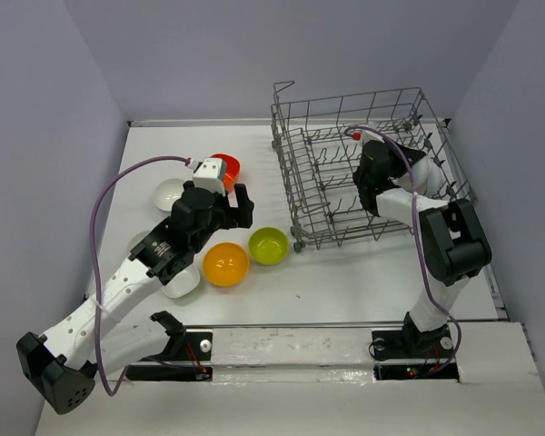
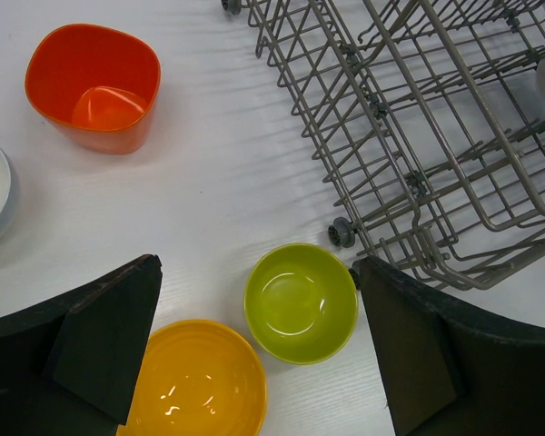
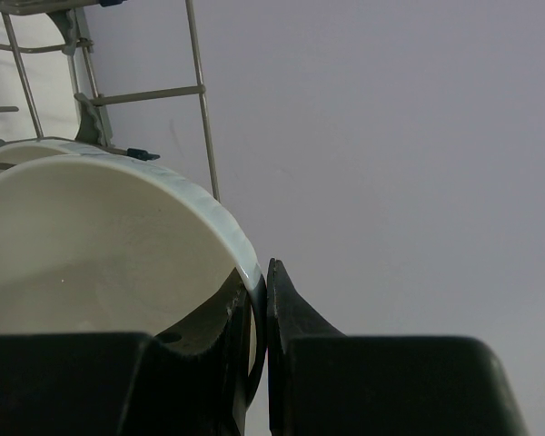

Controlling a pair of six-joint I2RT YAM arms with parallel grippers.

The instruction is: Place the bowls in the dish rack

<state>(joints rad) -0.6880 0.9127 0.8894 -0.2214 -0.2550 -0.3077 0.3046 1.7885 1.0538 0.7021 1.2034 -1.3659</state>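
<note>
Over the lilac-walled white table (image 1: pixel 345 282), my left gripper (image 1: pixel 240 207) gaped, a glossy lime-green bowl (image 1: pixel 269 245) at its five o'clock; my right gripper (image 3: pixel 262 272) pinched the rim of a glossy white bowl (image 3: pixel 100 245).

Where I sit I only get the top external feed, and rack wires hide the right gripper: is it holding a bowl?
Observer: Yes. The right wrist view shows the right gripper pinched on a white bowl at its rim.
Operator: Anything else white beside it?
Observer: A second white rim shows just behind, against the dish rack wires.
Operator: And the left gripper?
Observer: The left gripper is open, and its camera frames the lime green bowl between the fingers.
</note>
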